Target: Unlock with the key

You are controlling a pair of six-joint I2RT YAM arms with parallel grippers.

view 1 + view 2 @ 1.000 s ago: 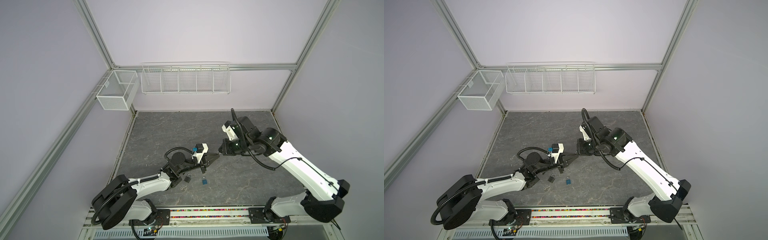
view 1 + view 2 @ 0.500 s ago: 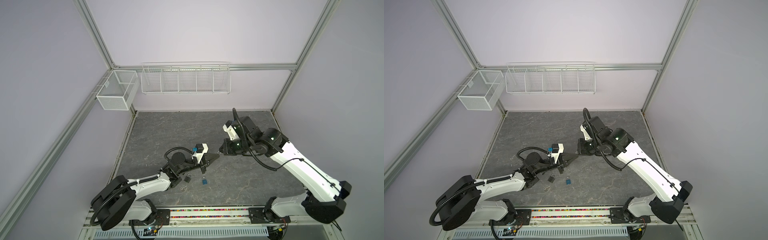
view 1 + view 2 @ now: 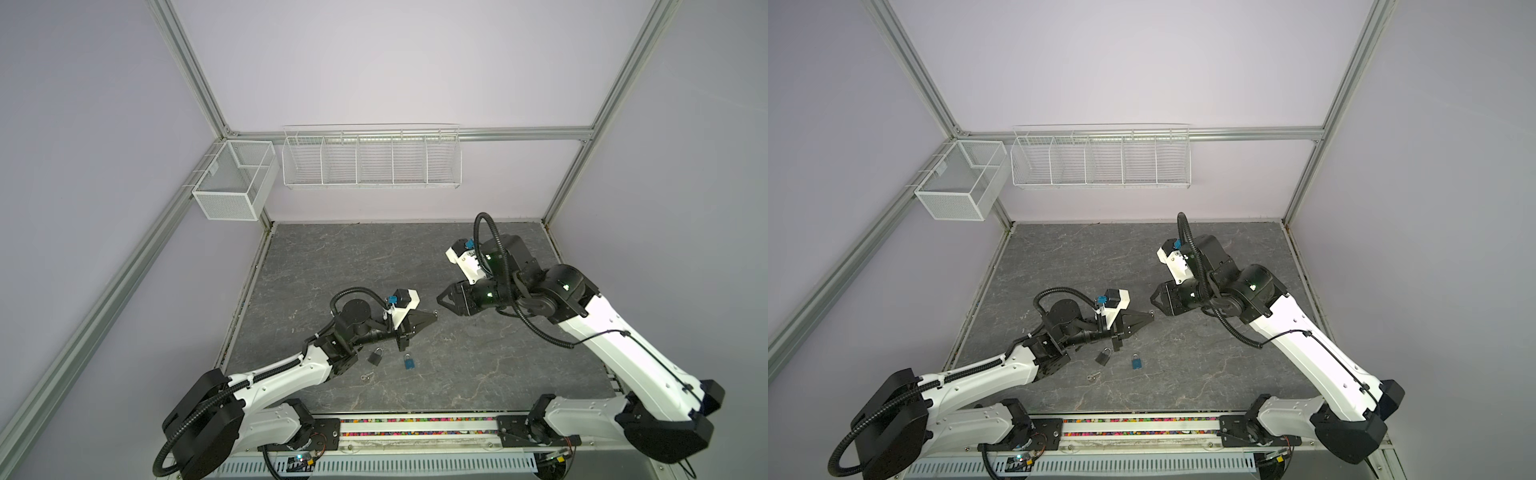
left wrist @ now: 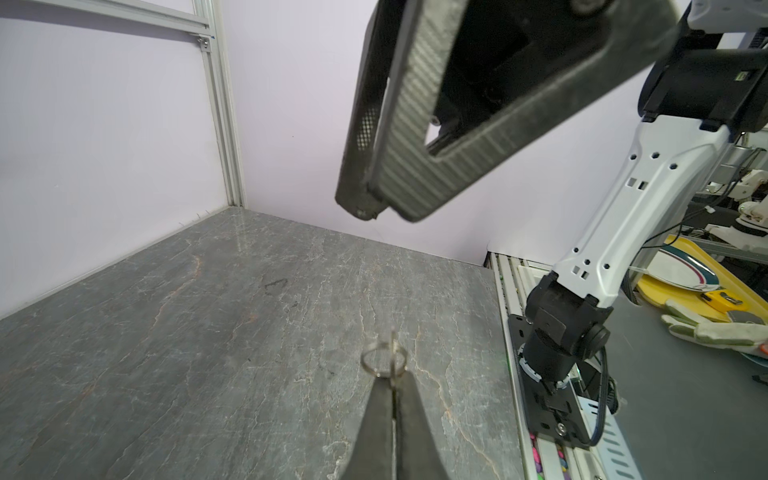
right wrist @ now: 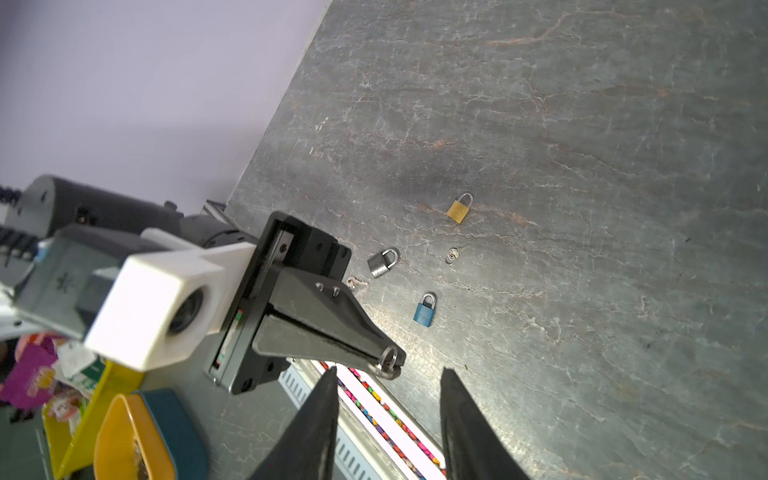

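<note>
While the left gripper (image 3: 431,319) pinches the key (image 5: 387,365) aloft, the blue padlock (image 3: 409,362) lying on the table at its 7 o'clock in a top view, the empty right gripper (image 3: 440,301) stands part-spread at 1 o'clock, so a misaligned transfer would likely drop the key.

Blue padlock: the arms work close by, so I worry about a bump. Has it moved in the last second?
No. The blue padlock lies in the same spot beside the grey padlock, just as near the table front edge.
</note>
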